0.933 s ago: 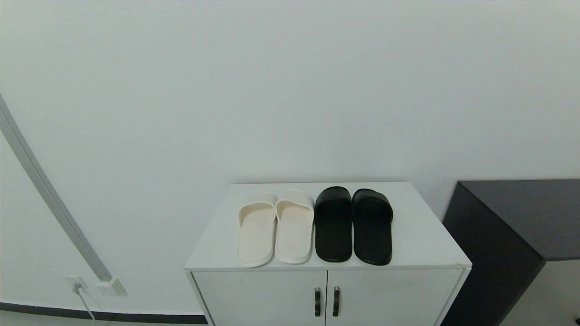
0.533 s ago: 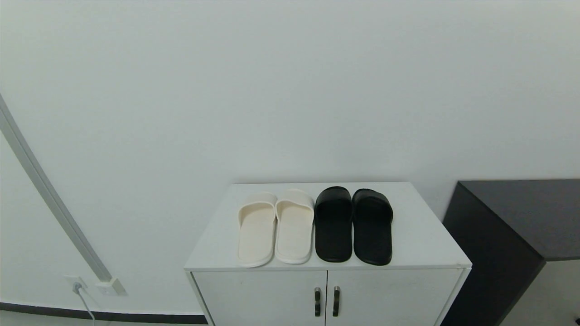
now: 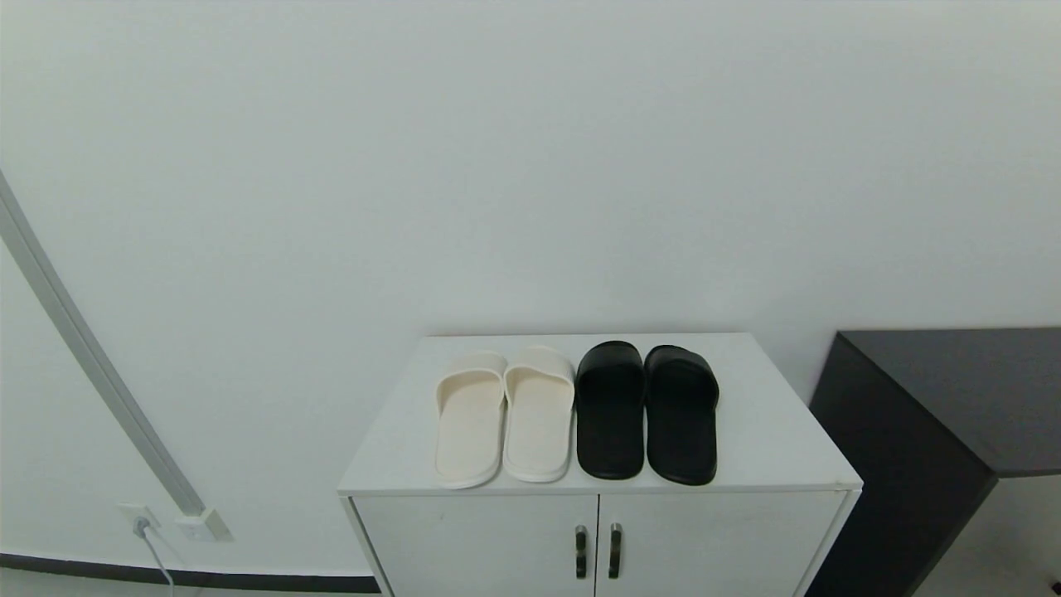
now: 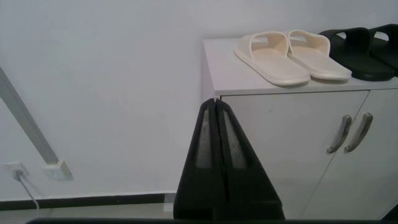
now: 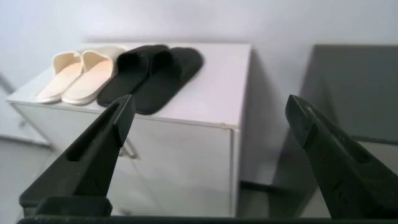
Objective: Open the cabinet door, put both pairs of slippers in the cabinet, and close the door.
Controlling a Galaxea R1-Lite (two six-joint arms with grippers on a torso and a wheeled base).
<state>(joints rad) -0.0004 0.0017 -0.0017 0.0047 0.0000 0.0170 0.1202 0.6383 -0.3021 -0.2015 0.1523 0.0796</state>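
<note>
Two slipper pairs: the cream pair (image 3: 504, 419) and the black pair (image 3: 646, 414) lie close side by side on top of the cabinet (image 3: 771, 448), toes to the wall (image 3: 530, 166).
Doors: left door (image 3: 472, 543) and right door (image 3: 721, 543) are shut; their handles (image 3: 581, 551) stand just beside each other at the centre seam.
Left tool (image 4: 216, 124): pressed together, empty, facing the cabinet's left front corner.
Right tool (image 5: 209, 106): spread wide, empty, off the right front corner.
Step in hand: opening a door, I judge. Bring the wide tool around one handle only, grip firmly, then pull along the door's arc.
Hidden: the head view cuts off the doors' lower ends. You cannot see the inside, so its room is unknown.
</note>
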